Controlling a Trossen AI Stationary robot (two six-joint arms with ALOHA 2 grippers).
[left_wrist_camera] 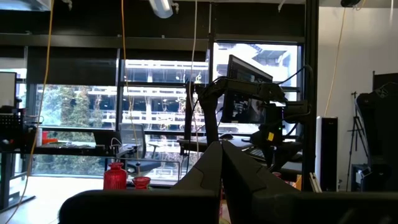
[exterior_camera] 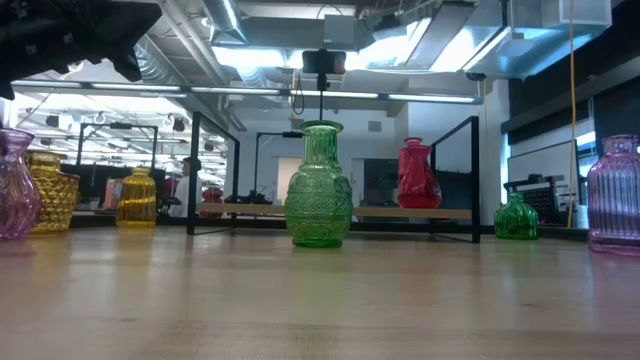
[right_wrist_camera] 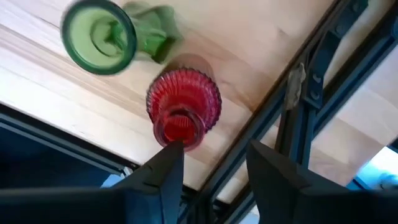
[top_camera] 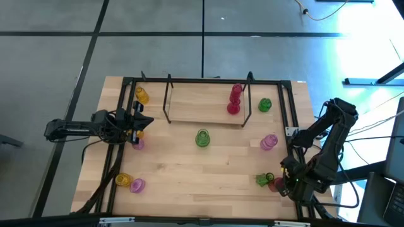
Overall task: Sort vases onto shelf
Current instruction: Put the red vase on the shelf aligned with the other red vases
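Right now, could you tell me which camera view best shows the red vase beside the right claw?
The right wrist view: the red vase is seen from above near the middle of the frame, just ahead of the open right claw, beside a green vase. The high view shows only a red speck. The low and left wrist views miss it.

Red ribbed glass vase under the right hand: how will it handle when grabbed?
The red ribbed glass vase probably resists slipping thanks to its ribs, though glass stays slick and fragile. Its narrow neck over a bulbous body may tip if the open right hand nudges it off-centre.
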